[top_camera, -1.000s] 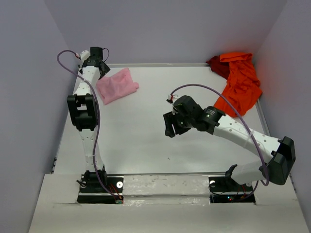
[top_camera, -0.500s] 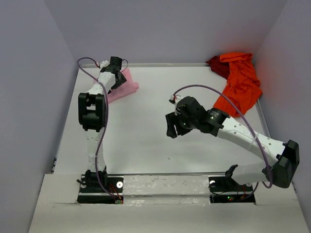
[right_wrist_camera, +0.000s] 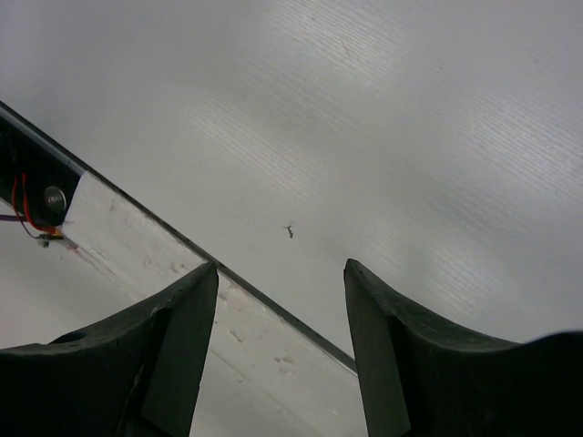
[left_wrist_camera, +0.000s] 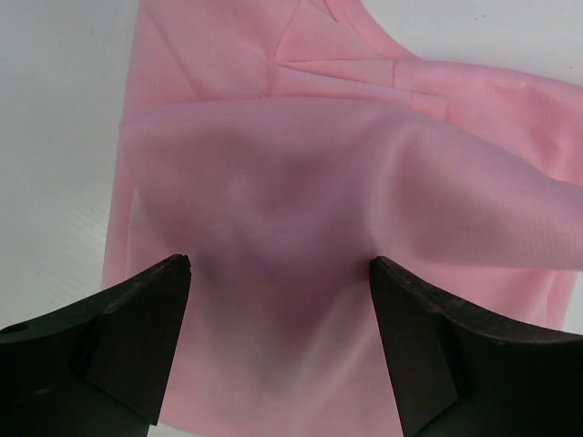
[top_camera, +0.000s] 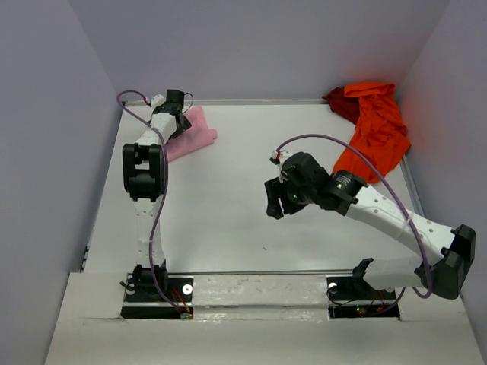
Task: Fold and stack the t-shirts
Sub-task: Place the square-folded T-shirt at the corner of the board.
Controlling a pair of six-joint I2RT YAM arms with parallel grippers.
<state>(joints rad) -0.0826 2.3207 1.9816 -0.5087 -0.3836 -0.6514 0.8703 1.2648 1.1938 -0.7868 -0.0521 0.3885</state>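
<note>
Rightward, orange-red t-shirt (top_camera: 377,131) drapes over dark red t-shirt (top_camera: 339,100).

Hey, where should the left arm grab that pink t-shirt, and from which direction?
Probably the raised hump of cloth across the middle of the pink t-shirt, coming from straight above. The left end effector hangs open over it, one finger on each side; a hump standing off the table can be pinched, unlike the flat layers beyond.

White table (top_camera: 228,220), 3 plain lavender walls (top_camera: 266,46).
</note>
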